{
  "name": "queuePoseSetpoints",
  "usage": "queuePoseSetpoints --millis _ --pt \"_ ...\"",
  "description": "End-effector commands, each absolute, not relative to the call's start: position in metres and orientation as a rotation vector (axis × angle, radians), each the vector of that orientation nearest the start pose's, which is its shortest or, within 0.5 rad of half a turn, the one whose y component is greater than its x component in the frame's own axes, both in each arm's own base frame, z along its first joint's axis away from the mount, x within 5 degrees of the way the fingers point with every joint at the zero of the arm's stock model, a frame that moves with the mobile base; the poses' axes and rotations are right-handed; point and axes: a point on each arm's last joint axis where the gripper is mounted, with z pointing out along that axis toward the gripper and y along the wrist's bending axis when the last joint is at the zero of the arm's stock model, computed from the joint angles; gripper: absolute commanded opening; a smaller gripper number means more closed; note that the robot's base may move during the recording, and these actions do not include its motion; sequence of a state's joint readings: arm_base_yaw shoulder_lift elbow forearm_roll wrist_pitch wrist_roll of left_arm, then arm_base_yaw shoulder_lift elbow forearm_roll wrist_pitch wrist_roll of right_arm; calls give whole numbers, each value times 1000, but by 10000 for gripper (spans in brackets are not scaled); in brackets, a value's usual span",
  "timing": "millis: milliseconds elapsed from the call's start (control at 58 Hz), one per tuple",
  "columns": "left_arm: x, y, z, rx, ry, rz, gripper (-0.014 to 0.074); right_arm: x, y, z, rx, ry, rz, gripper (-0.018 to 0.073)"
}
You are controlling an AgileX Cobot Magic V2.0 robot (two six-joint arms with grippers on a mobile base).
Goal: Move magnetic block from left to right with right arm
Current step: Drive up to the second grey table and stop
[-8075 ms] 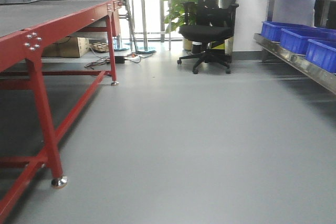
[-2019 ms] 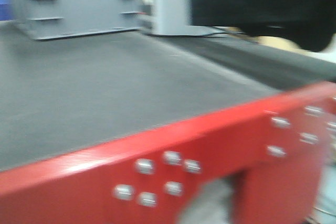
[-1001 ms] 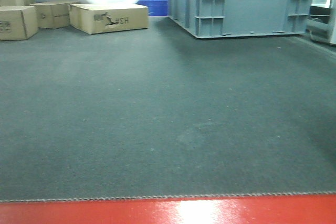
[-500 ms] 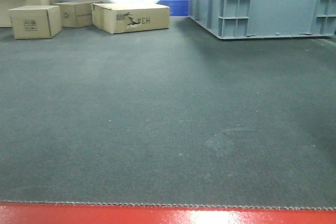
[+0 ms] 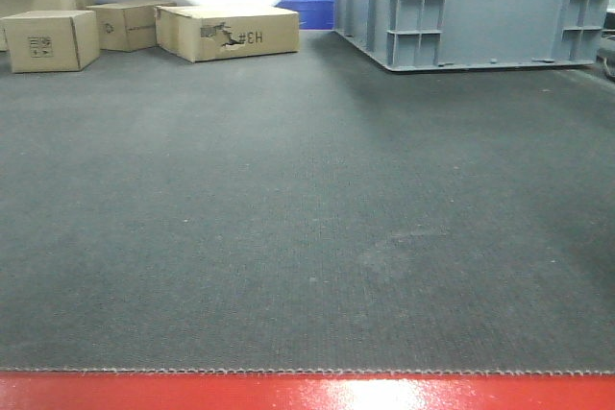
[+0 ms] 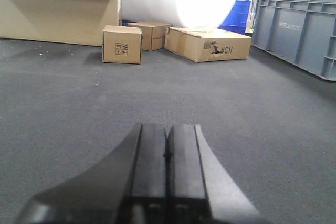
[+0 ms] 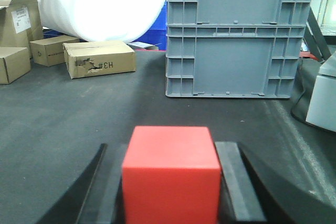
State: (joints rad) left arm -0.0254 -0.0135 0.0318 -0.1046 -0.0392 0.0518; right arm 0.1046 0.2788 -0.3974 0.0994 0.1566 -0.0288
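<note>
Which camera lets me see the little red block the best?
The right wrist view. The red block sits low in the middle of it, big and close, held between dark jaws on either side. The front view and the left wrist view show none of it.

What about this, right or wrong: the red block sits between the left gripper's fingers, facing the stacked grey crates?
Wrong arm: the red block sits between the fingers of the right gripper, facing the stacked grey crates. The right wrist view shows it; the left gripper is shut, empty.
</note>
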Motion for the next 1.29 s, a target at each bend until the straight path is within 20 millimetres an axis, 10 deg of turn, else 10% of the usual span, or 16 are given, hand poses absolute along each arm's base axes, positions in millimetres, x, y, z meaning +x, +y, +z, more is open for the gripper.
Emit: queuePoseSetpoints --millis 0,742,1277 --pt "55 0 212 -34 1376 -58 -126 69 7 333 -31 1412 137 277" --pt "55 0 212 -34 1376 -58 -126 75 8 332 -31 1435 137 277" --pt "55 0 212 -34 1376 -58 -126 171 59 304 -58 2183 338 277"
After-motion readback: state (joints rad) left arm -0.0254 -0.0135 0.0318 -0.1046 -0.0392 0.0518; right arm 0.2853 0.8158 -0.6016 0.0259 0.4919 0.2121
